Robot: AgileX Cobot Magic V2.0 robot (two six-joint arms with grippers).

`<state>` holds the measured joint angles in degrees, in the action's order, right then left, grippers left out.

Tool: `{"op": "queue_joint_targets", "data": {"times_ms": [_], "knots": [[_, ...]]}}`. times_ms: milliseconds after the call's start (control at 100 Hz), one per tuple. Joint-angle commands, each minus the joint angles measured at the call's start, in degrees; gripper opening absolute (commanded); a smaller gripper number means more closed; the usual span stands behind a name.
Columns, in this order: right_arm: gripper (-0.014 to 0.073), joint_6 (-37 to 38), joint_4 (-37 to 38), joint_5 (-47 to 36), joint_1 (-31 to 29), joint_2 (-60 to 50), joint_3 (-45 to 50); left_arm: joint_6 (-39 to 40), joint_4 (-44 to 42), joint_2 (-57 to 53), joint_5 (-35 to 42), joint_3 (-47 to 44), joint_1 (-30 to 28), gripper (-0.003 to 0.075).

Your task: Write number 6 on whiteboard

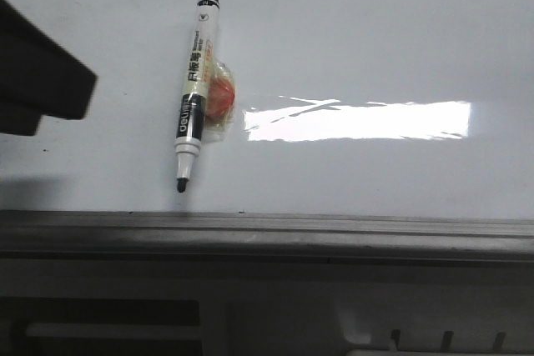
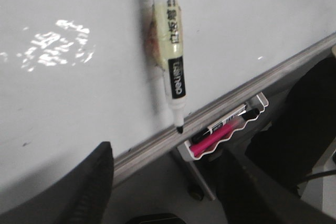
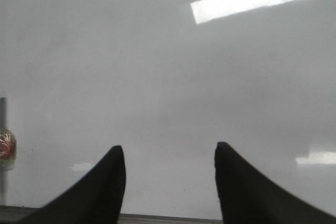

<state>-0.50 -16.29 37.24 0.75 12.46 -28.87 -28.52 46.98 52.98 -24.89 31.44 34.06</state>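
Note:
The whiteboard [image 1: 375, 39] is glossy white with a grey metal frame edge [image 1: 267, 231] at the near side. No drawn number 6 shows on it in any view. An uncapped black-and-white marker [image 1: 196, 81] lies on the board, tip toward the frame, with a red round piece [image 1: 222, 97] taped to it. In the left wrist view my left gripper [image 2: 169, 150] is open and empty, just short of the marker [image 2: 170, 51] tip. My right gripper [image 3: 169, 146] is open and empty over bare board [image 3: 168, 77], the marker [image 3: 4, 145] far to its side.
A dark part of the left arm [image 1: 37, 81] juts in at the board's left side. A white wire tray [image 2: 226, 140] with a pink pen and a black pen hangs below the frame. A bright glare strip [image 1: 359, 120] lies on the board.

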Motion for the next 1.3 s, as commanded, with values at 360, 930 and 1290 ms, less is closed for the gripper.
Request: {"op": "queue_joint_targets", "data": {"times_ms": [360, 930, 1290], "knots": [[0.0345, -0.6, -0.1, -3.0, 0.3, 1.2, -1.9, -0.3, 12.4, 12.2, 22.3, 2.5, 10.5, 0.0398], [0.0344, -14.8, -3.3, -3.4, 5.3, 1.2, -3.7, -9.2, 7.6, 15.2, 10.6, 6.7, 10.9, -0.0019], [0.0344, -41.7, -18.7, 5.6, 21.2, 16.8, -6.0, -28.9, -16.5, 14.3, -11.9, 16.8, 14.0, -0.0019]]}}
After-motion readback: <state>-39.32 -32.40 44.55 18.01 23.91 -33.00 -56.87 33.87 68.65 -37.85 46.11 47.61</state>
